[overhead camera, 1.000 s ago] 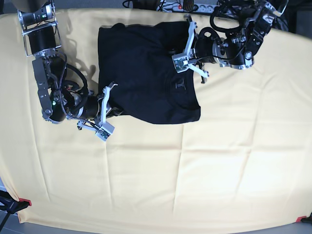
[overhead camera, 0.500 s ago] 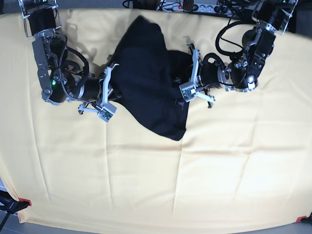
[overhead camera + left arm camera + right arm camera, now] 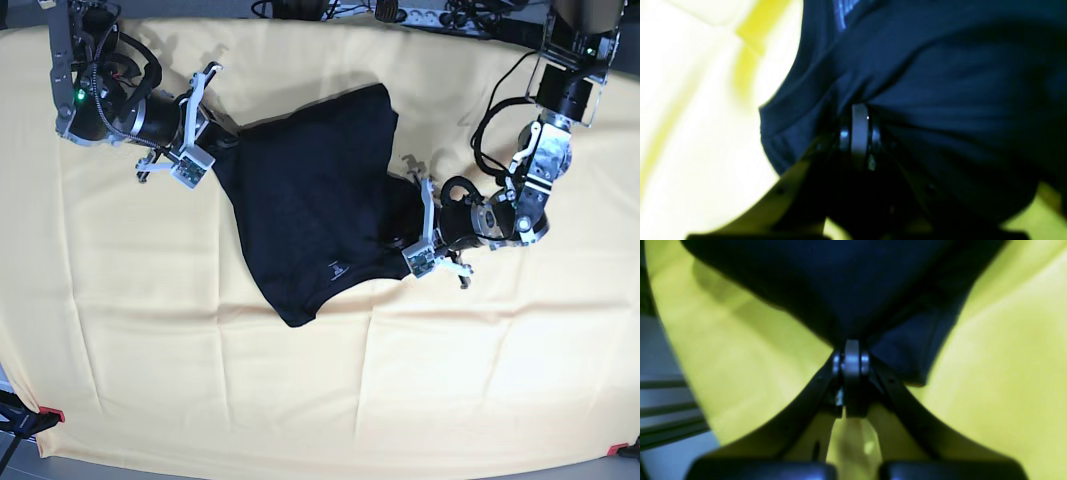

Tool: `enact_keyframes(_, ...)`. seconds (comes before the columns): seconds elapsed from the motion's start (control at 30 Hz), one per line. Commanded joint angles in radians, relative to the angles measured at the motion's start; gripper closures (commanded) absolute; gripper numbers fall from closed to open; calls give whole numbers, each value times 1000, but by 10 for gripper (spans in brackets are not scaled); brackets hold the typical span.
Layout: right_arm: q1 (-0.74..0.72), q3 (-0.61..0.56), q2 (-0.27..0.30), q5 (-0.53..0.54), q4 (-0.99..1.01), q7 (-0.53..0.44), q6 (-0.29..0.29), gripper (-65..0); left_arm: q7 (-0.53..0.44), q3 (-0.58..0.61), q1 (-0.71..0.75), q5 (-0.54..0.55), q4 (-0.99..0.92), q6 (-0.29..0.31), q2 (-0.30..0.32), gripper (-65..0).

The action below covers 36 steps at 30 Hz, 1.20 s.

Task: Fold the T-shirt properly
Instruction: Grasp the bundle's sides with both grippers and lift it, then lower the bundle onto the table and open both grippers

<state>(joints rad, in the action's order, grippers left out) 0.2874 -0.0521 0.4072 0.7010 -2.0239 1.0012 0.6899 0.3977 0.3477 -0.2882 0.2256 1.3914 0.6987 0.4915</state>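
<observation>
The dark navy T-shirt hangs stretched and rumpled between my two grippers over the yellow table cloth, its neckline toward the front. In the base view my right gripper is at the shirt's back-left edge, shut on the cloth. My left gripper is at the shirt's right edge, also shut on it. In the left wrist view the gripper pinches dark T-shirt fabric beside a hemmed edge. The right wrist view has that gripper closed on a bunched point of the T-shirt.
Cables and a power strip lie along the table's back edge. Red clamps hold the yellow cloth at the front corners. Creased yellow cloth covers the front half of the table.
The shirt, already held up a second ago, is swung round. My right gripper moved back and up; my left gripper moved forward and to the view's right.
</observation>
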Motion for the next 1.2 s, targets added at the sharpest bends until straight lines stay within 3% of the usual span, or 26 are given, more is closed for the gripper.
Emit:
enact_keyframes(0.0, -21, 12, 11, -15, -30, -48, -25, 0, 38, -8, -27, 34, 36, -1, 19, 0)
enact_keyframes(0.1, -25, 37, 11, -86, -41, -117, -78, 0, 243, -8, -22, 182, 142, -1, 53, 0)
enact_keyframes(0.23, -31, 41, 9, -160, -19, -120, -106, 0, 547, -9, -23, 331, 263, -1, 105, 0)
enact_keyframes(0.33, -33, 40, 9, -156, 21, -141, -85, 0, 654, -8, -22, 410, 282, -8, 127, 0)
enact_keyframes(0.4, -32, 40, 9, -155, 40, -142, -71, 0, 657, -8, -13, 407, 282, -7, 129, 0)
enact_keyframes(0.5, -24, 39, 8, -146, 45, -142, -52, 0, 564, -8, 18, 292, 263, -7, 129, 0)
enact_keyframes(0.6, -8, 39, 8, -71, 45, -135, -24, 0, 365, -8, 72, 104, 202, -11, 128, 0)
enact_keyframes(0.7, 4, 39, 8, -46, 45, -129, -10, 0, 204, -8, 89, -25, 122, -53, 120, 0)
enact_keyframes(0.8, 24, 39, 2, -45, 45, -130, -8, 0, 105, -8, 89, -64, 79, -101, 121, 0)
enact_keyframes(0.87, 50, 39, -16, -46, 45, -134, -8, 0, 82, -8, 88, -76, 74, -101, 121, 0)
enact_keyframes(1.07, 119, 39, -119, -38, 44, -137, 8, 0, -108, -8, 78, -178, 74, -101, 113, 0)
enact_keyframes(1.17, 145, 39, -154, 6, 29, -124, 8, 0, -110, -8, 46, -195, 74, -110, 87, 0)
